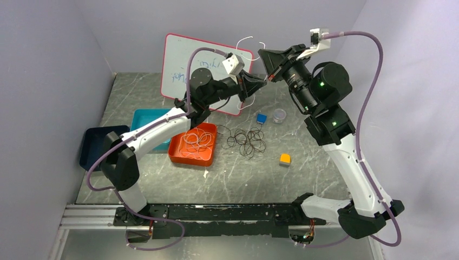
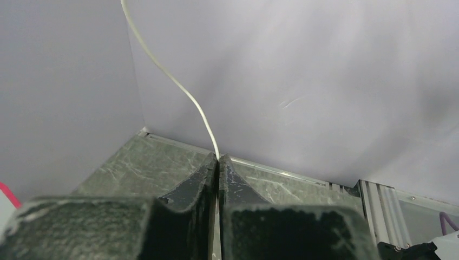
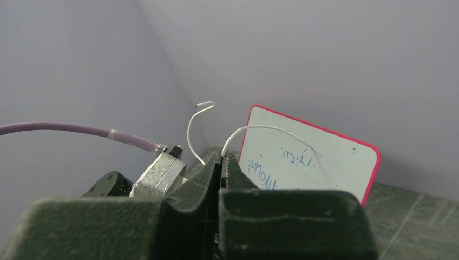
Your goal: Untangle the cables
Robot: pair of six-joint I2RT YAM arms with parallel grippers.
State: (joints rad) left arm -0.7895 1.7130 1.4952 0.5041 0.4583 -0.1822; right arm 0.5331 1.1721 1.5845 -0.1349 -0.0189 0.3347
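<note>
I find the left gripper (image 2: 218,158) pinched shut on a thin white cable (image 2: 178,86). The right gripper (image 3: 222,154) is likewise closed on thin white cable, raised above the grey marbled bench (image 1: 303,179).

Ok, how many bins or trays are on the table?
3: orange tray left of centre, teal bin on its left, dark blue bin farthest left. None seems hidden.

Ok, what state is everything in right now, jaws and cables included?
Left jaws: shut on the white cable.
Right jaws: shut on the same cable.
White cable: held up off the table, ends curling free.
Dark cables: loose tangled pile on the table.
Orange tray: holds white loops.
Whiteboard: propped upright, written on.
</note>
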